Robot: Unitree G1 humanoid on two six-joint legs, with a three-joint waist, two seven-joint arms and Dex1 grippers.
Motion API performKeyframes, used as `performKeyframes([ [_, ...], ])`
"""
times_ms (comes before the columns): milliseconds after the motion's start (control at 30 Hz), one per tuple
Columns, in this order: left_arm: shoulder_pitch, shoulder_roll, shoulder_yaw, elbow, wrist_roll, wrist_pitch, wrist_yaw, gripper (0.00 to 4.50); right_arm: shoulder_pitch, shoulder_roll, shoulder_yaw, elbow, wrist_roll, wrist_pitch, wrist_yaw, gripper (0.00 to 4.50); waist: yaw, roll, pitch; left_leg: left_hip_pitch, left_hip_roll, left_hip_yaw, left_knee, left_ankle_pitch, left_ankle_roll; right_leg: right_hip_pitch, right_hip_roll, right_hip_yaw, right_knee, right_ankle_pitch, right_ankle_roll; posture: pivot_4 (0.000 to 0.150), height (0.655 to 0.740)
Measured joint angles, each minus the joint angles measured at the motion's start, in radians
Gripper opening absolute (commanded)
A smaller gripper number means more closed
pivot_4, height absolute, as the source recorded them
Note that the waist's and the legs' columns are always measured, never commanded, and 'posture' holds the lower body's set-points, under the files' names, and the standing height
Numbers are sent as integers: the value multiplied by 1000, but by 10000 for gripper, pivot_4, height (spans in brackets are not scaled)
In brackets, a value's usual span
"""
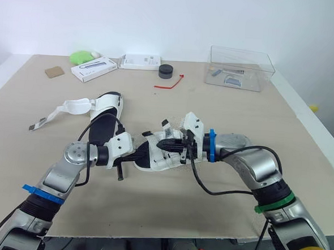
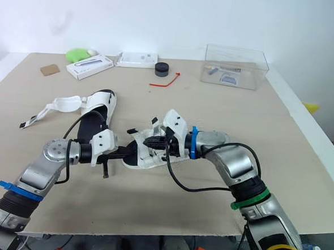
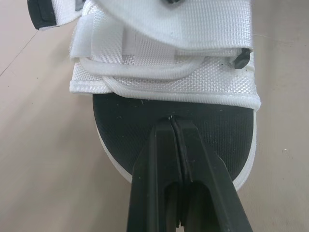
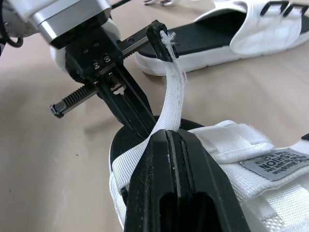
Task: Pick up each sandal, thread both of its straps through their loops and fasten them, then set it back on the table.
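as the right pincer (image 4: pixel 169 134) clenches on the white strap (image 4: pixel 172 92), the left pincer (image 3: pixel 172 120) pins the sandal (image 1: pixel 156 155).
strap's black-tipped free end stands up out of the right fingertips, toward the left pincer, which is clenched on nothing, tips down on the black footbed (image 3: pixel 145 121) at one end. sandal lies mid-way on the table (image 1: pixel 241 124) between the two, long axis running pincer to pincer. judgement: threading falls to the right arm; loop not clear to see. second sandal (image 1: pixel 106 117) just beyond, strap loose, nearer the left arm.
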Motion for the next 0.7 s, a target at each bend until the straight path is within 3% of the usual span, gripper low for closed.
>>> performKeyframes([
  [133,-1,0,0,1,0,0,1,0,-16,16,-7,3,-22,45,-3,372,0,0,0,0,0,0,0,0,0,0,0,0,0,0,0,1500,7261],
  [233,-1,0,0,1,0,0,3,0,-16,31,-26,4,-30,64,-19,7964,0,0,0,0,0,0,0,0,0,0,0,0,0,0,1,1500,7261],
  [400,1,0,0,-2,0,0,1,0,-22,24,-76,2,-71,43,-28,30264,0,0,0,-1,0,0,0,0,0,0,0,0,0,0,1,1500,7261],
  [700,-2,0,0,7,0,-2,-6,0,-49,34,-77,-18,-136,-121,45,30264,-1,0,0,-1,0,0,0,0,0,-1,1,0,0,0,2,1500,7261],
])
